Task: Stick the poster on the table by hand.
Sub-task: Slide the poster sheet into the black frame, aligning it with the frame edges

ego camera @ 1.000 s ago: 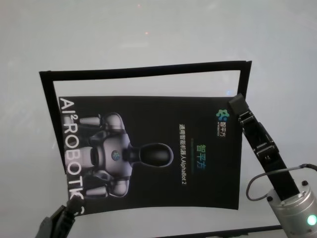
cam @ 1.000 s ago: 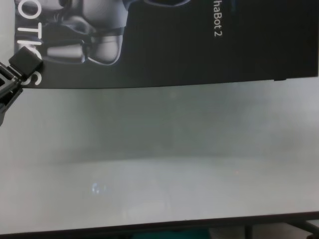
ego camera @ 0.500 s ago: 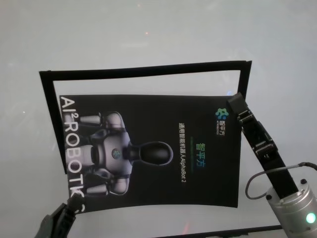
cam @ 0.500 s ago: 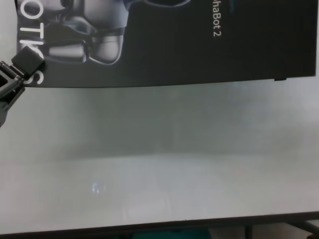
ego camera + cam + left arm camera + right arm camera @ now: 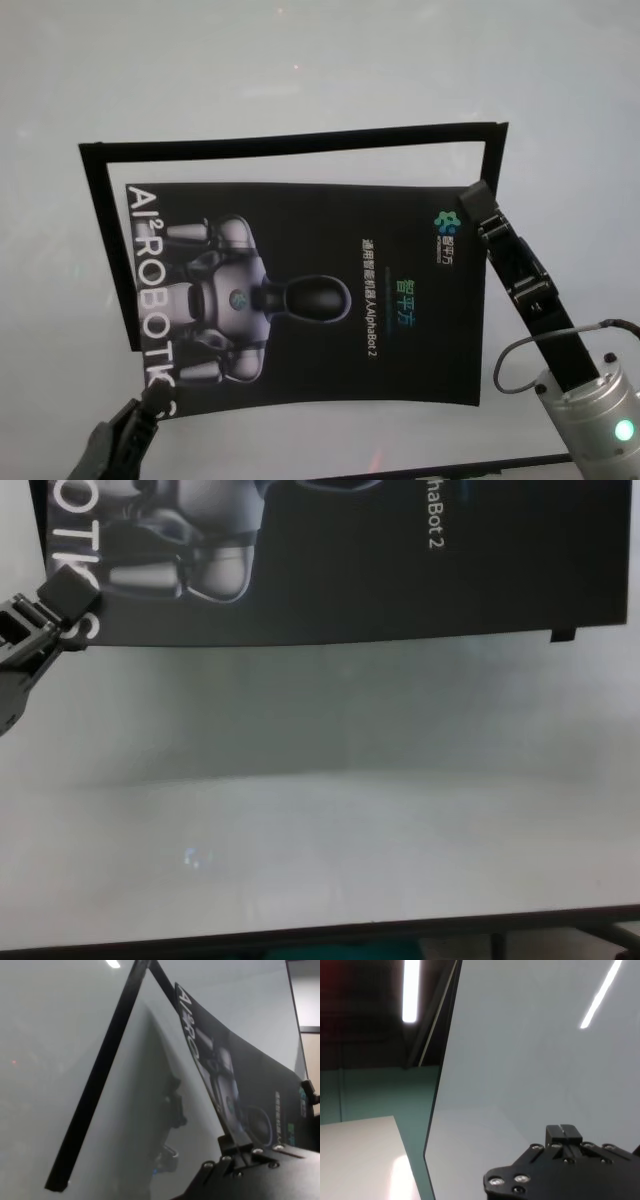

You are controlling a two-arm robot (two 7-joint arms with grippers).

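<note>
The poster [image 5: 310, 295] hangs just above the white table [image 5: 300, 90], carried between the two arms and bowed slightly along its near edge. It sits inside a black tape outline [image 5: 290, 142] marked on the table, open on the near side. The left end effector [image 5: 62, 595] is clamped narrow on the near-left corner, beside the big white letters. The right end effector [image 5: 476, 200] meets the far-right corner; the right wrist view shows its fingertips [image 5: 563, 1133] pressed together, apparently pinching the sheet's edge.

The step in hand looks like lining the sheet up with the outline before it is laid down. To do it well, both arms should move together with even tension so the glossy sheet does not buckle. The poster's far edge should run parallel to the far tape line, and its left edge should come clear of the left strip. Then one edge should go down first, so that no air is trapped.

Compared with a second ago, the poster has moved away from the robot: its far edge lies closer to the far tape line, and its near edge has receded in the chest view. The right end effector has moved outward with it.
</note>
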